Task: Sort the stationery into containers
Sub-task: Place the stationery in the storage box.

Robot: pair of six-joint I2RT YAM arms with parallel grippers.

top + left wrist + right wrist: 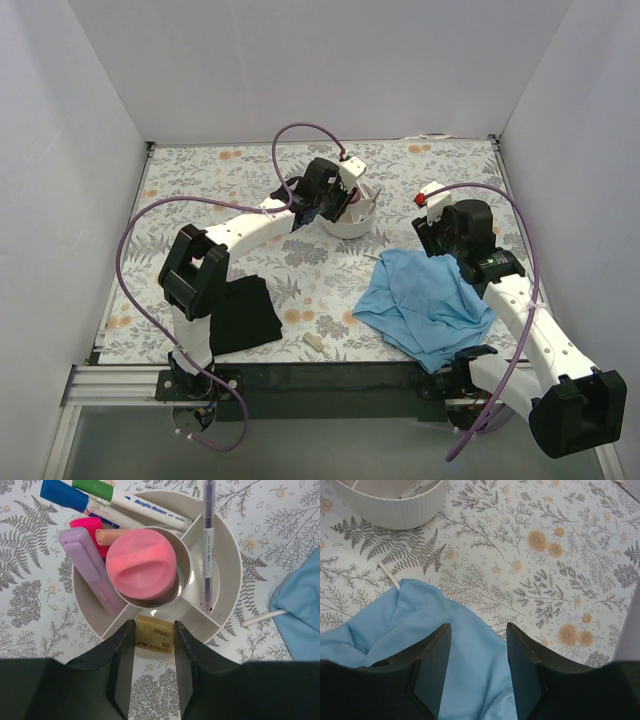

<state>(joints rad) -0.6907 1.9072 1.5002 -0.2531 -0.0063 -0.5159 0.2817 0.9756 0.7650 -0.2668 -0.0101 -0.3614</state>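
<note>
My left gripper (154,624) is shut on a yellowish eraser (156,636), which it holds at its fingertips over the near compartment of the white round organiser (230,555). The centre cup holds a pink round piece (141,562). Other compartments hold a lilac highlighter (87,565), a pink highlighter (87,525), blue-capped (65,494) and green-capped (95,487) markers, and a thin purple pen (208,545). My right gripper (477,627) hangs open over the blue cloth (445,645), nothing between its fingers. A small pale block (313,344) lies near the table's front edge.
The blue cloth (425,300) lies crumpled at the front right, with a thin white stick (389,575) poking out from its edge beside the organiser (350,222). A black cloth (243,312) lies at the front left by the left arm's base. White walls enclose the table.
</note>
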